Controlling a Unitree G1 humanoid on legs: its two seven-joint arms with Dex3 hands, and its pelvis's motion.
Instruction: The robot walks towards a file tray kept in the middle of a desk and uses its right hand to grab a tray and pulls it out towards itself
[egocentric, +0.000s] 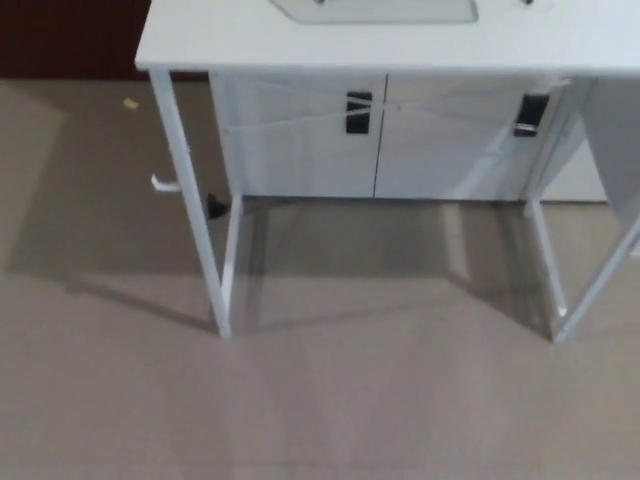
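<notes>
beige floor (330, 400) fills the lower half of the head view, with a white desk (200, 40) standing across the top. neither robot hand shows, so pose and fingers cannot be told. one file tray's shadow lies on the desktop at the upper edge, cut off by the frame. behind the desk legs stands a white cabinet (300, 150) with two dark handles.

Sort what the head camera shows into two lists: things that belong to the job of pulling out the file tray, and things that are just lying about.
Belongs to the job:
- white desk
- file tray, only its shadow and the tips of its rack's feet showing at the top of the picture

Just lying about:
- yellowish scrap on the floor
- white cabinet behind the desk

Neither robot hand shows.
</notes>
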